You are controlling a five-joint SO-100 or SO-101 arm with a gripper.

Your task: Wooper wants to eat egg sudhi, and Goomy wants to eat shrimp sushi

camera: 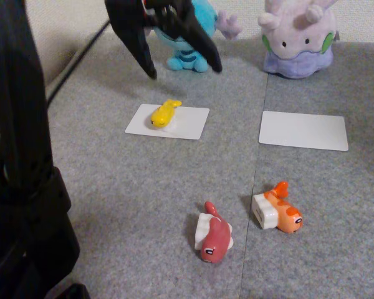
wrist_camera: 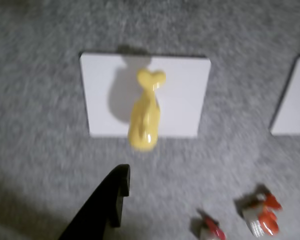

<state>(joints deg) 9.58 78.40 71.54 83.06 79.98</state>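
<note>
grey short-pile carpet covers the floor, with a seam running down it. the black two-finger pincer [camera: 186, 68] hangs above it with its fingers spread apart and nothing between them. directly below and slightly nearer the camera, the egg sushi [camera: 164, 114], a small glossy yellow fish-shaped plastic toy on a white rice block, sits on a flat white rectangular card [camera: 191, 125]; in the wrist view its forked tail [wrist_camera: 151, 77] points away from the pincer. this card seems meant as wooper's plate: wooper [camera: 193, 38], the round light-blue plush with purple gills, sits just behind the pincer. further to the pincer's right in the fixed view, goomy [camera: 298, 38], a soft lavender blob plush with green cheeks, faces a second bare white card [camera: 303, 130]. well in front of the pincer lie the shrimp sushi [camera: 277, 212], an orange spotted toy tipped on its side, and beside it a dark red fish toy [camera: 214, 238]. likely the egg delivery is finished and the shrimp comes next.
</note>
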